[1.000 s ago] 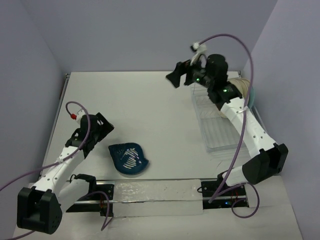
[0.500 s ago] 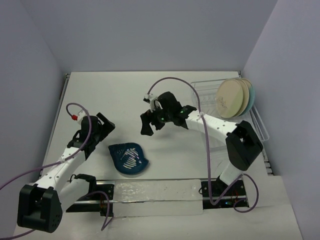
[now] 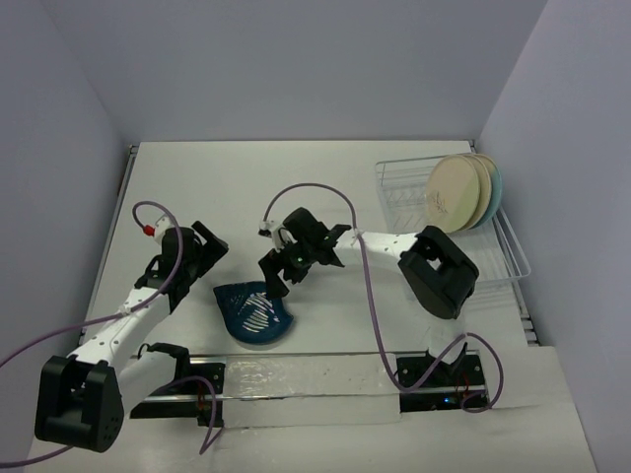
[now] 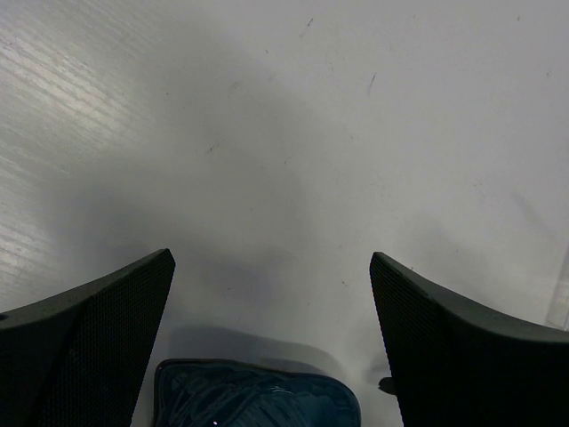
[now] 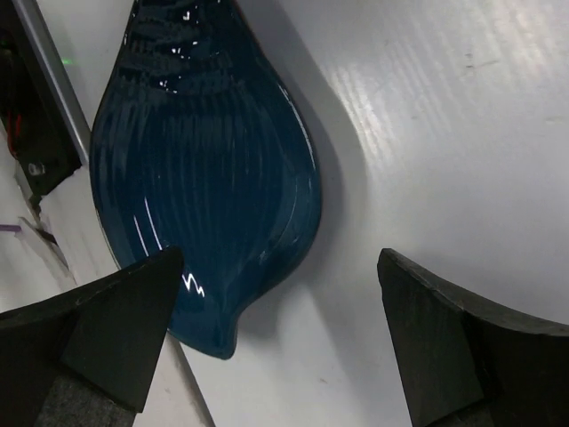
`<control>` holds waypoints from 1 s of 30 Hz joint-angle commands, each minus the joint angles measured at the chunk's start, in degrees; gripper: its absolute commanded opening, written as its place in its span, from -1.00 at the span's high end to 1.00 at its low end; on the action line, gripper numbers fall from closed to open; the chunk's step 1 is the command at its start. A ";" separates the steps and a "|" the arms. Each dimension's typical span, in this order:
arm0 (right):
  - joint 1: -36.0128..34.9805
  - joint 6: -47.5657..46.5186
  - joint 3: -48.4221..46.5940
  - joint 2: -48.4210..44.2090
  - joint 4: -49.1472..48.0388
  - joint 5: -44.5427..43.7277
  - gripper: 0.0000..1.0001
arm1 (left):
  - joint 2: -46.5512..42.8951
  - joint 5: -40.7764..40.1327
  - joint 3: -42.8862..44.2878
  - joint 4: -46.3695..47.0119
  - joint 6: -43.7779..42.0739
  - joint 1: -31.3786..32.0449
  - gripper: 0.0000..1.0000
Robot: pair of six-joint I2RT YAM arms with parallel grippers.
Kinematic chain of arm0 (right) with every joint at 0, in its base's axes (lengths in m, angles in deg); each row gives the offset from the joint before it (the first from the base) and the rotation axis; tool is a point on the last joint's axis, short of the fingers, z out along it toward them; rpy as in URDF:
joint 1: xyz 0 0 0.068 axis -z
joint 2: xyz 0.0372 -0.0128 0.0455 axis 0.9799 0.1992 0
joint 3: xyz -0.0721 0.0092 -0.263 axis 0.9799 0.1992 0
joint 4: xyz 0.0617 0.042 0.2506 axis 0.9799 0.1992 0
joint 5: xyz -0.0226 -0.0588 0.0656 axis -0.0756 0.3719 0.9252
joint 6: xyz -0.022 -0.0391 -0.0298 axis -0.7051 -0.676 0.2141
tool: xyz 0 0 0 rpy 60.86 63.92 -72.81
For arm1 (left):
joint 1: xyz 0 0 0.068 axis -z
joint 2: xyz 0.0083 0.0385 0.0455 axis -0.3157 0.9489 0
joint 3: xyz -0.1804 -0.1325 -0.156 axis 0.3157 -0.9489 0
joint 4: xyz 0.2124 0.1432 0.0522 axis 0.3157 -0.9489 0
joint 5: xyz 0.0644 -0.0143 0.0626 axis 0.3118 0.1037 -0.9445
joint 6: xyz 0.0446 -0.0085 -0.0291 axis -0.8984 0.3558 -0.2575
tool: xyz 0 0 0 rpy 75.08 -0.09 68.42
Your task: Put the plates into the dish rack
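**Q:** Where is the dark teal leaf-shaped dish (image 3: 254, 313) found?

**A:** It is seen lying flat on the white table (image 3: 296, 187), left of centre and close to the near edge. It is well apart from the dish rack (image 3: 404, 197), which is set at the far right.

**Q:** How is the right gripper (image 3: 276, 274) placed against it?

**A:** It is held low over the far right edge of the dish, with the right arm stretched leftward across the table. In the right wrist view the right gripper (image 5: 280, 267) is shown with its jaws spread wide and nothing is gripped. The dish (image 5: 204, 169) fills the upper left of that view, and its rim runs into the gap between the two fingers. No contact with the dish can be made out.

**Q:** And the left gripper (image 3: 202, 264)?

**A:** It is placed just left of the dish. In the left wrist view the left gripper (image 4: 271, 262) is also shown wide open and empty. Only an edge of the dish (image 4: 258, 396) is seen there, at the bottom between the fingers, with bare table beyond.

**Q:** What is held in the rack?

**A:** Three round plates (image 3: 458, 192) are stood upright at its far end, leaning together. A dark sprig is seen on the cream front plate, and a pale blue rim shows at the back.
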 commanded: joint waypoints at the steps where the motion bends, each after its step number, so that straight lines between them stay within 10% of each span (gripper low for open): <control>1: -2.08 -0.75 -3.30 3.38 -2.31 1.89 -0.92 | 0.65 -0.24 1.52 2.35 -0.01 0.26 -0.99; 8: -2.62 -1.80 -2.82 5.53 -2.05 -2.00 -0.77 | -1.16 -0.15 1.21 2.37 -0.10 0.17 -0.99; 30: -3.98 -1.93 -1.90 -2.08 -2.04 -15.06 1.00 | -2.27 -1.80 0.87 1.51 0.78 0.18 -0.99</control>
